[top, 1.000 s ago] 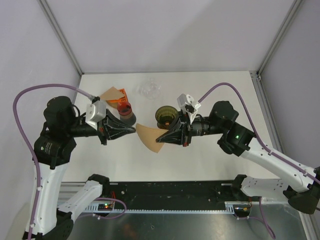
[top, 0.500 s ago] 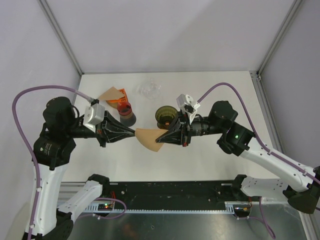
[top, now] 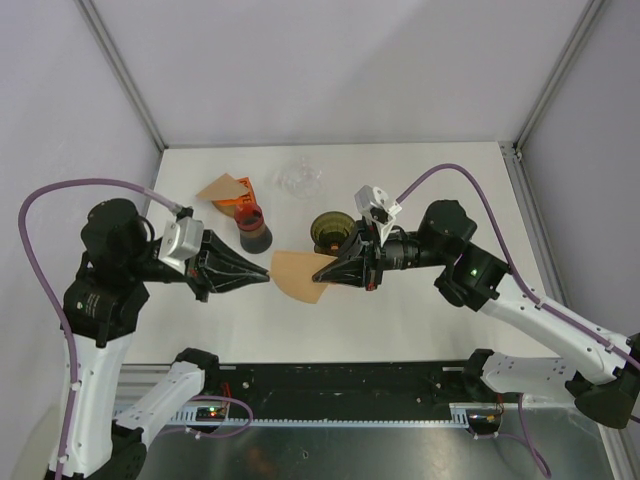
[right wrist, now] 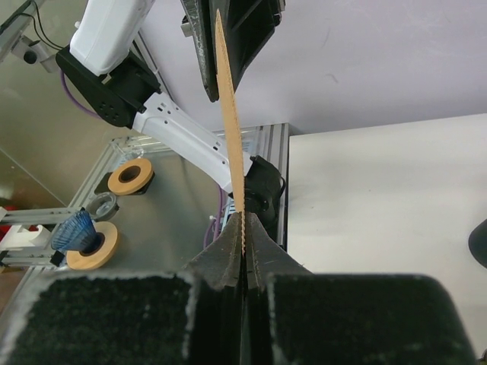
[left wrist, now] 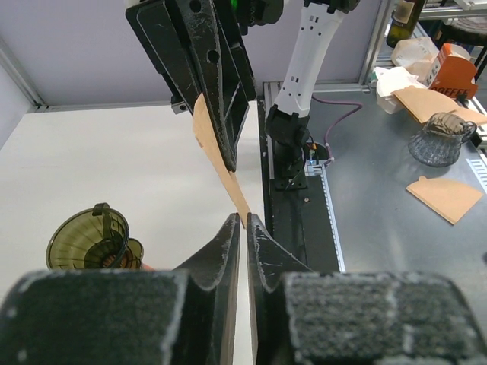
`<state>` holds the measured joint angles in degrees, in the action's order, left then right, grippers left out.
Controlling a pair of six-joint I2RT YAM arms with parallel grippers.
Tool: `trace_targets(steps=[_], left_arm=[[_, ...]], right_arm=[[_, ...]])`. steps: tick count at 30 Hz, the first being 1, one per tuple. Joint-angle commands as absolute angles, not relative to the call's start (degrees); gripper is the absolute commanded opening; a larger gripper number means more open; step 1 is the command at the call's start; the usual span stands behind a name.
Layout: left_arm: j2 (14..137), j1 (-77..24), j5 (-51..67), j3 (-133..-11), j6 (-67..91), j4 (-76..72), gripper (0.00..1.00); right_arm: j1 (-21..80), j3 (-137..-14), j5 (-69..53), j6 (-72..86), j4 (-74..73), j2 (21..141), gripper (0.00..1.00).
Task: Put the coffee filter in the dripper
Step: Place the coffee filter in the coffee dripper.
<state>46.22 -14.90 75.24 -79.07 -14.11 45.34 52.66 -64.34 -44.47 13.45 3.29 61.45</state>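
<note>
- I see right gripper (top: 320,274) pinched shut on filter (top: 295,277), mid-air near dripper (top: 331,231);
- left gripper (top: 266,272) a slit apart at filter's corner; no clear hold;
- dripper looks empty; placing not yet done

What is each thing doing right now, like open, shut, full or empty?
Paper filter: folded flat, held up on edge.
Right hand: shut, pinching the paper filter.
Left hand: open just a crack, tips at the filter's corner.
Dripper: upright, nothing in it.
Spare filter: lying flat, untouched.
</note>
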Motion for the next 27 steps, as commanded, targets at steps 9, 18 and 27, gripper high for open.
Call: trace_targets(steps=[9,18,27], left_arm=[[46.7,-15.8,74.3,-79.1,-15.5,45.0,0.04],[47.6,-15.8,72.0,-80.0,-13.4,45.0,0.00],[48.0,-15.9,68.1,-81.3,-11.9,45.1,0.00]], right_arm=[[52.5,-66.3,-45.0,14.0,5.3,61.3,0.00],[52.5,-66.2,-44.9,13.9,4.6,60.9,0.00],[52.6,-66.3,-45.2,14.2,5.1,61.1,0.00]])
